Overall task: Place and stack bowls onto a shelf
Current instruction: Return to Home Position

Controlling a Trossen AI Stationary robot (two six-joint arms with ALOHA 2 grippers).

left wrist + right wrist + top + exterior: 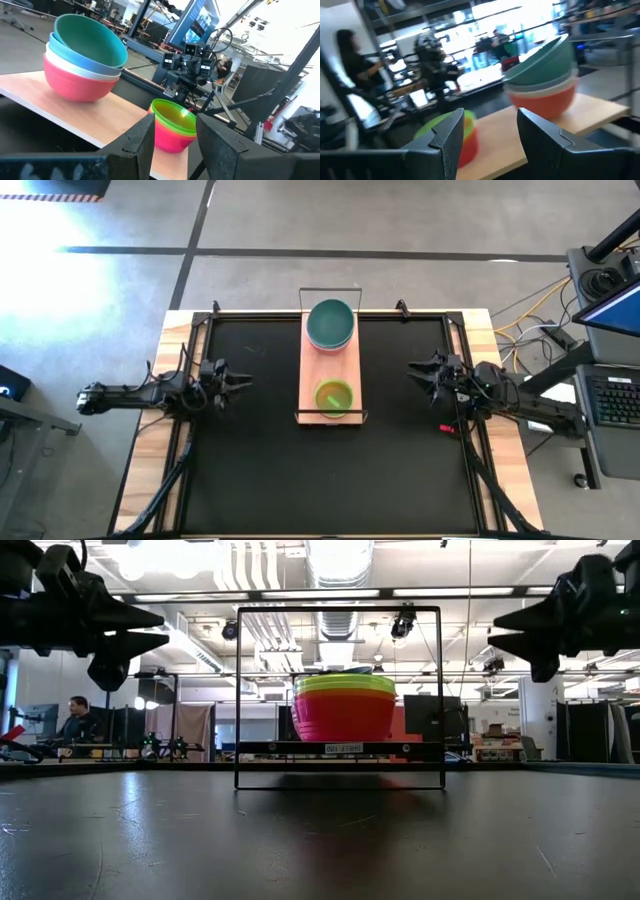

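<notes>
The light-wood shelf (331, 370) stands in the middle of the black mat, running from the far edge toward the near side. A stack of larger bowls (330, 325), teal on top, rests on its far end; in the left wrist view (85, 57) it shows teal, blue, white and red. A stack of smaller bowls (334, 397), yellow-green over magenta, rests on the near end (172, 124). My left gripper (243, 381) hovers open left of the shelf; my right gripper (413, 370) hovers open right of it. Both are empty.
The shelf's thin wire frame (340, 698) rises at its ends. The wooden table edge (160, 430) borders the mat. A monitor and keyboard (615, 395) stand beyond the right edge. People sit in the room behind (75, 720).
</notes>
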